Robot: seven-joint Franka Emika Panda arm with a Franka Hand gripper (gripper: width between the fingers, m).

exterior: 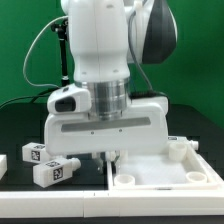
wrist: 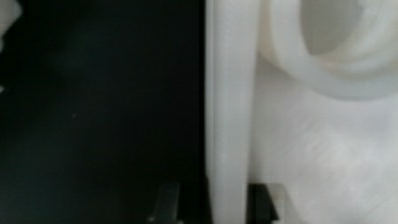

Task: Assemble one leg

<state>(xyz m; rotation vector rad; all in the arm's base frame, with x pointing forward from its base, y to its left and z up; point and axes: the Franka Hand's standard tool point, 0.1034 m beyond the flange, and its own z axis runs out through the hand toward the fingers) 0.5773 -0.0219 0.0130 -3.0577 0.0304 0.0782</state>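
The arm [exterior: 100, 45] reaches straight down over the middle of the tabletop [wrist: 98, 110], and its gripper [exterior: 106, 153] is low at the panel [exterior: 160, 172]. The panel is white and tray-like and lies flat by the tabletop's front edge, on the exterior view's right.

In the wrist view the two fingers [wrist: 173, 203] stand on either side of the panel's raised wall [wrist: 228, 100], one over the black tabletop and one over the panel's inside. The wall runs between them. One finger looks to be against it, and a thin dark gap seems to show at the other. I cannot tell whether the gripper is clamped on the wall or only straddling it. It holds no leg. Inside the panel, just beside the wall, sits a raised white ring [wrist: 338, 60], blurred and cut off by the picture's edge.

Some legs lie loose on the tabletop toward its edge on the exterior view's left, apart from the panel, and another lies behind the panel on the right. One leg [exterior: 35, 153] lies on its side with a tag facing up. A second leg [exterior: 56, 171] lies just in front of it, nearer the front edge, with tags showing on its faces. A third leg [exterior: 3, 161] is cut off by that picture's left border. None of them touches the gripper.
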